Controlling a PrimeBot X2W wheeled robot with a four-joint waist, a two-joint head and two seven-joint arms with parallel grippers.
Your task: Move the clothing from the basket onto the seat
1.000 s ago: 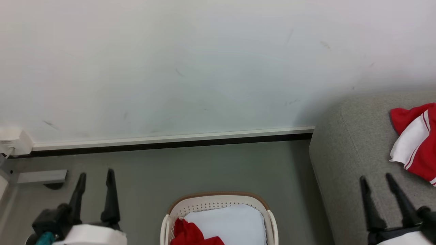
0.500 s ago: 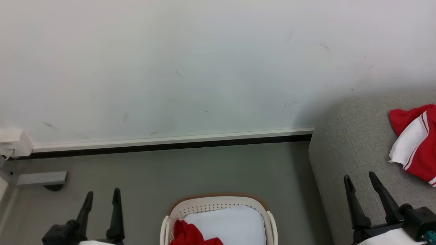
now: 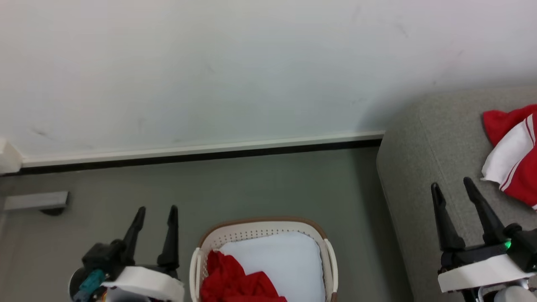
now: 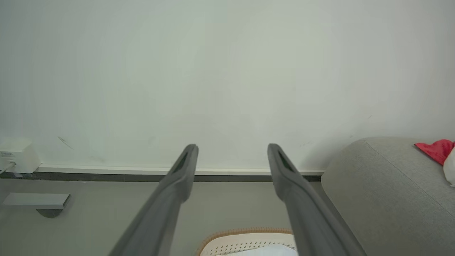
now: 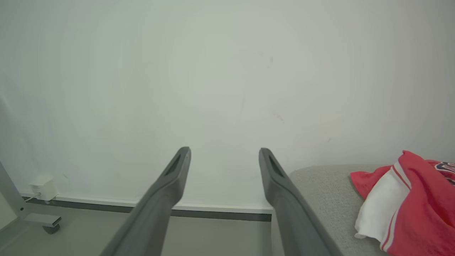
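My left gripper (image 3: 156, 208) hangs over the floor (image 3: 260, 184) just left of the basket (image 3: 260, 221), fingers spread, holding nothing. My right gripper (image 3: 451, 183) is spread too and empty, above the near edge of the sofa (image 3: 415, 167). One red garment (image 3: 235, 282) lies bunched at the basket's left side, on a pale pad (image 3: 285, 262). A red-and-white garment (image 3: 514, 161) lies on the sofa, right of my right fingers and apart from them.

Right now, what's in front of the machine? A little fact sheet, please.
seat: grey sofa, at the right
basket: on the floor, left of the seat
clothing in basket: red, bunched at the left side on a pale pad
clothing on seat: red and white, lying crumpled
left gripper: open, empty, left of the basket
right gripper: open, empty, above the seat's edge
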